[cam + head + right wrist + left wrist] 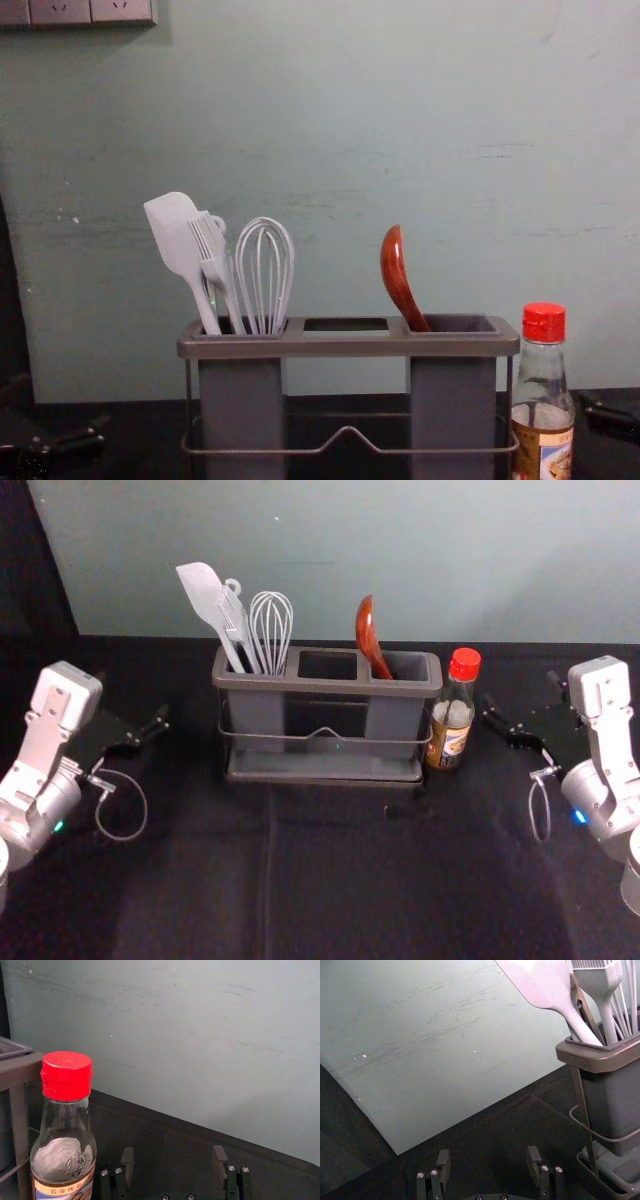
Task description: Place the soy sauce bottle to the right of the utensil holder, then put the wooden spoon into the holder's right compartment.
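Bottle label is showing “百年传”. Left hand is gaping wide, left of holder; right hand is gaping wide, right of bottle.

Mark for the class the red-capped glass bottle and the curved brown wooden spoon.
Red-capped glass bottle (465,663): head view, on the cap.
Curved brown wooden spoon (393,260): chest view, on the bowl.

head view from above, chest level, wrist views close, holder shared
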You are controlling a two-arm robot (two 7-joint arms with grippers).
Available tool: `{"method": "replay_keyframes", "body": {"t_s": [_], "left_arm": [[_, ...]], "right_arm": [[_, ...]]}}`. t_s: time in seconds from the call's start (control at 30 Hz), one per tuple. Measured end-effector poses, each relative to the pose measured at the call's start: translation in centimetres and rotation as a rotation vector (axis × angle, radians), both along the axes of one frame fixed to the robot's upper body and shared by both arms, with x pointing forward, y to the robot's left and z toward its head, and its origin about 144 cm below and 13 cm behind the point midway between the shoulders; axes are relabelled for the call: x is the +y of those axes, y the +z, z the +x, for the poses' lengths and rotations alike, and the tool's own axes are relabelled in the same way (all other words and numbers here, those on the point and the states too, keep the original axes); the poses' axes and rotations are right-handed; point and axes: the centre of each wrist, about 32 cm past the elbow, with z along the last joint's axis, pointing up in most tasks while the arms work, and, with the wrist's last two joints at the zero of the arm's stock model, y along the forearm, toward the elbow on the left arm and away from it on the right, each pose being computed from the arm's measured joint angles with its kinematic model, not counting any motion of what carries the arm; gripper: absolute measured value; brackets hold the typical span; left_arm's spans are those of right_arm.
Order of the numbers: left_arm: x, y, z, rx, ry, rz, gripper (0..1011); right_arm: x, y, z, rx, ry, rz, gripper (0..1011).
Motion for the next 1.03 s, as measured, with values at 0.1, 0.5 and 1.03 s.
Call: {"method": "replay_keyframes", "body": {"t_s": [0.1,0.5,1.03], "left_arm": [[0.00,0.00,0.00,0.000,0.000,0.000,1005],[0.00,0.00,0.00,0.000,0.000,0.000,1005],[0.00,0.00,0.00,0.000,0.000,0.000,1005]], "right_arm": [[-0.01,0.01,0.01,0.000,0.000,0.000,1002],[0.00,0.00,0.04,0.000,0.001,0.002,1002],[0.00,0.04,0.07,-0.001,0.003,0.003,1002]]}}
